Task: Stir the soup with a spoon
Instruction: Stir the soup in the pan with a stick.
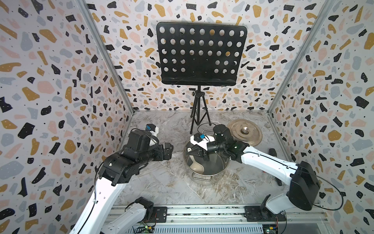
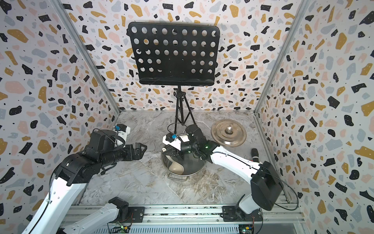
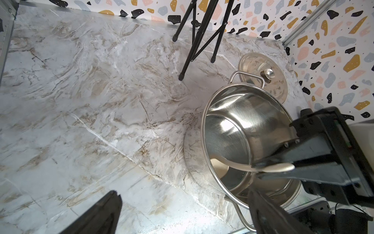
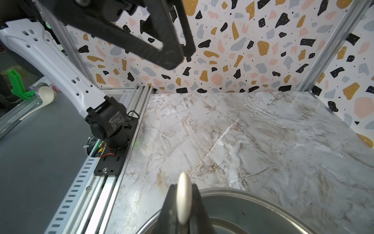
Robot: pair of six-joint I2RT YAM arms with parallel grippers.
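Stirring with my right pincer [image 1: 199, 155] clamped on spoon [image 1: 197, 167] handle: keep bowl low, circle slowly, clear of pot [image 1: 214, 168] wall; left pincer [image 1: 168, 151] gaping, empty.

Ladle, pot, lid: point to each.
ladle [image 2: 175, 167], in a top view, on its bowl.
pot [image 3: 242, 113], left wrist view, on the inner wall.
lid [image 1: 244, 130], in a top view, on its knob.
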